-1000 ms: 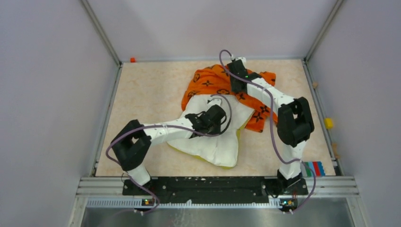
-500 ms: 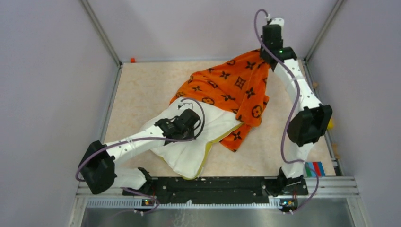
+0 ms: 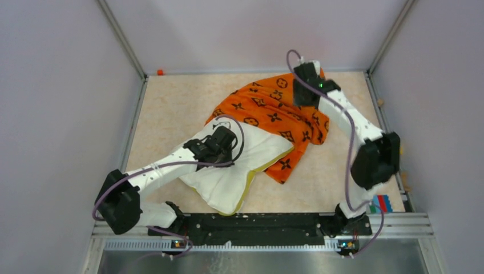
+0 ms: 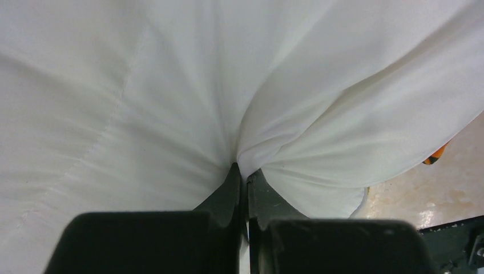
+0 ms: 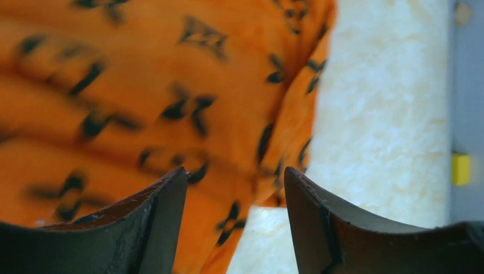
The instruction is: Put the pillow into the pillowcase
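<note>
The white pillow [image 3: 245, 171], yellow trim along its right edge, lies in the middle of the table, its far end on top of the orange pillowcase [image 3: 268, 111]. My left gripper [image 3: 227, 142] rests on the pillow's far part. In the left wrist view that gripper [image 4: 244, 171] is shut, pinching a fold of the pillow [image 4: 171, 85]. My right gripper [image 3: 301, 97] hovers over the pillowcase's far right part. In the right wrist view it [image 5: 235, 174] stands open with nothing between the fingers, the pillowcase [image 5: 142, 74] below it.
Grey walls and metal rails [image 3: 131, 131] enclose the marbled table [image 3: 171, 108]. A small red piece [image 3: 160, 72] sits at the back left corner. A yellow block [image 5: 460, 169] lies by the right rail, coloured blocks [image 3: 380, 203] at the near right.
The right gripper held a pillowcase corner raised, then opened and came down to the left; the cloth has dropped onto the table. The left gripper closed on the pillow and pulled it nearer.
</note>
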Controlling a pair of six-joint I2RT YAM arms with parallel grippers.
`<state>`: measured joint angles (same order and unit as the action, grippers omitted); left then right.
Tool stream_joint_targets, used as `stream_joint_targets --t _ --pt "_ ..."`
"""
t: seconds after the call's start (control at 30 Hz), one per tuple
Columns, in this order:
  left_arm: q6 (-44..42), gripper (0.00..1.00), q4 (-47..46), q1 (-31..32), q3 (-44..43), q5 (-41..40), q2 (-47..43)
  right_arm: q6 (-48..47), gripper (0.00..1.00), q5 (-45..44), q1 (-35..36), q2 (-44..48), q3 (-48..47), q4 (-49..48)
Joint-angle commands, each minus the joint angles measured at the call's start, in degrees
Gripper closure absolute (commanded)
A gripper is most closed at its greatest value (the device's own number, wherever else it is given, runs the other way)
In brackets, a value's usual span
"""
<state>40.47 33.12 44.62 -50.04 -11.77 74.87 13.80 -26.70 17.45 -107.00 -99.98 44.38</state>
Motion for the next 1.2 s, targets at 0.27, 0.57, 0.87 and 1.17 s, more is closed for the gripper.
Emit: stream_joint_targets --t 0.27,0.57,0.87,1.17 --pt "-2.95 1.0 -4.31 -5.06 -2.64 8.26 -1.16 4.4 0.46 2.53 17.45 37.1 50.09 -29.25" --pt "-4.72 1.0 -1.43 -5.16 -5.93 6.86 -3.64 -2.78 0.38 -1.48 21.41 27.77 47.73 -36.8" --pt "-5.04 1.0 -0.61 -5.4 -5.03 6.6 -5.42 -1.9 0.52 -15.21 21.55 18.84 41.98 -33.24" --pt "-4.71 1.0 -2.17 -6.9 -0.89 8.12 -8.97 0.76 1.0 -24.95 21.5 20.38 33.08 -25.74"
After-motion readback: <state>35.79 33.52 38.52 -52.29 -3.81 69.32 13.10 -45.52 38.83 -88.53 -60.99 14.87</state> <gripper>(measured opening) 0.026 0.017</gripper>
